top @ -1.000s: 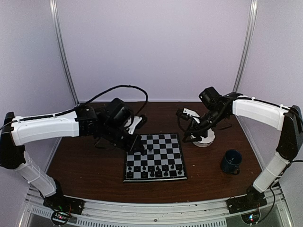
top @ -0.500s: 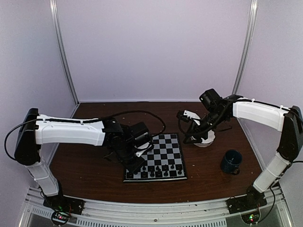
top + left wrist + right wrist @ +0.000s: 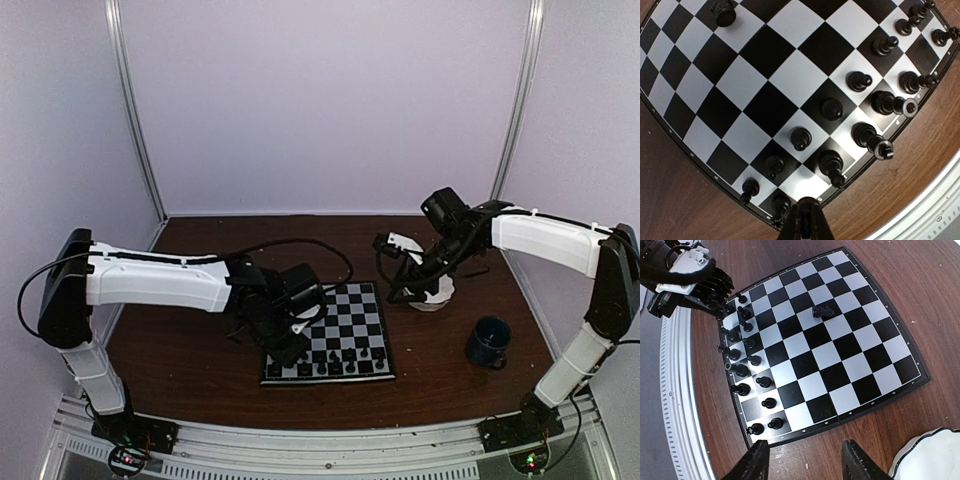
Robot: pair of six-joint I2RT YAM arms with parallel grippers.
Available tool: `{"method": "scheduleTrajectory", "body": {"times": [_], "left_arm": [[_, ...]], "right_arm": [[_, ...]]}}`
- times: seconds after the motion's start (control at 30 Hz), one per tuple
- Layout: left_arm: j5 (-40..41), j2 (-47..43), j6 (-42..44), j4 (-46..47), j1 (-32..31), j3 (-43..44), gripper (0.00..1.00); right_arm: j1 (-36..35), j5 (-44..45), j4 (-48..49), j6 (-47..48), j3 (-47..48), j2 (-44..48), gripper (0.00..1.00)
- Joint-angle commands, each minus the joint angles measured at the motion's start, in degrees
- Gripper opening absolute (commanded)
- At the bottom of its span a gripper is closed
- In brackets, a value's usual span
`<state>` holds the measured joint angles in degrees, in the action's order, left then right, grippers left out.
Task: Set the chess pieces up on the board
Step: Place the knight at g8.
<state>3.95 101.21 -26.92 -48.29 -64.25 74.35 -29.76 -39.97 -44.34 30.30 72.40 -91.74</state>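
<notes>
The left arm [image 3: 160,285] reaches low to the right, wrist bent downward, and the left gripper [image 3: 804,214] has its jaws pressed together. The right arm [image 3: 545,240] reaches left, its right gripper [image 3: 806,445] half open.

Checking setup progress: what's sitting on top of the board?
Black chess pieces stand in two rows along the board's near edge; one piece sits alone farther out. The left gripper covers one corner square.

Bowl [image 3: 927,456] cut off at corner, board [image 3: 350,320] left edge under left arm [image 3: 160,285]
</notes>
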Motion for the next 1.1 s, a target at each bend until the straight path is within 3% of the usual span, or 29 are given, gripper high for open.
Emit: {"method": "scheduleTrajectory", "body": {"times": [0.0,1.07], "left_arm": [[0.61,1.47,-0.47,2.54,-0.29,-0.61,0.01],[0.47,4.14,-0.18,5.67,-0.30,-2.50,0.04]], "right_arm": [[-0.07,0.68,0.22,0.81,0.51,-0.53,0.52],[-0.15,0.68,-0.99,1.25,1.53,-1.86,0.52]]}}
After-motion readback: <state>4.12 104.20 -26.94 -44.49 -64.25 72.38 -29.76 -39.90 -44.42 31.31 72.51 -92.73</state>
